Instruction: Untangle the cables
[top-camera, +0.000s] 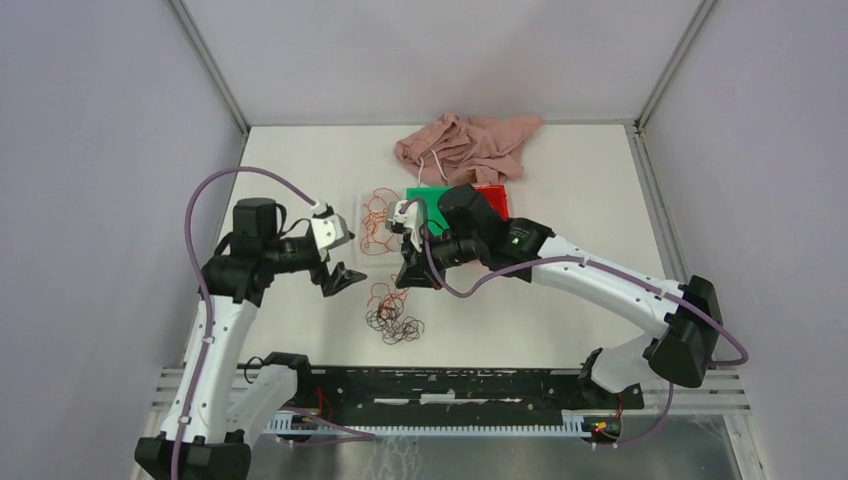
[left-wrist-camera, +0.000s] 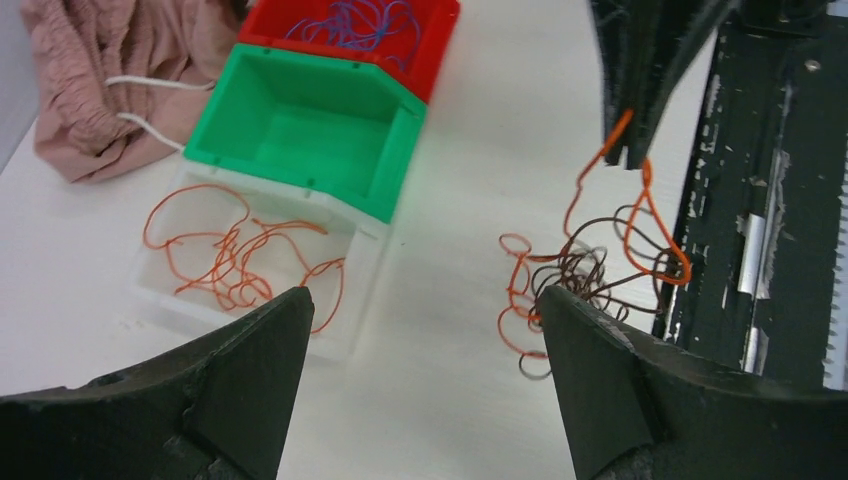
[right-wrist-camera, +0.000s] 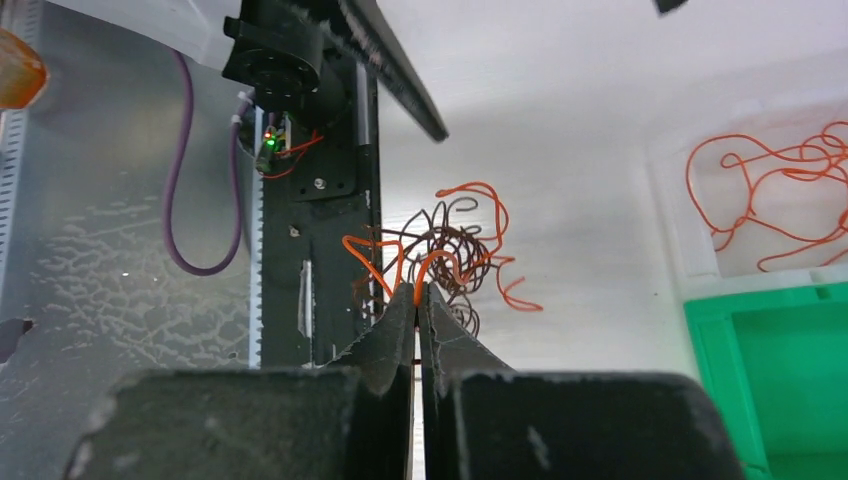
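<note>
A tangle of dark brown and orange cables (top-camera: 393, 318) hangs from my right gripper over the white table near the front; it also shows in the left wrist view (left-wrist-camera: 580, 275) and the right wrist view (right-wrist-camera: 455, 240). My right gripper (right-wrist-camera: 417, 290) is shut on an orange cable (right-wrist-camera: 440, 262) and holds its loop above the tangle; it hangs from the fingers in the left wrist view (left-wrist-camera: 640, 205). My left gripper (left-wrist-camera: 424, 300) is open and empty, above bare table left of the tangle. In the top view the left gripper (top-camera: 340, 258) and right gripper (top-camera: 412, 278) face each other.
A white tray (left-wrist-camera: 160, 305) holds loose orange cables (left-wrist-camera: 230, 255). To its right stand an empty green bin (left-wrist-camera: 400, 160) and a red bin (left-wrist-camera: 435, 55) with blue cables (left-wrist-camera: 350, 20). A pink cloth (top-camera: 465, 145) lies at the back. A black rail (top-camera: 450, 385) runs along the front edge.
</note>
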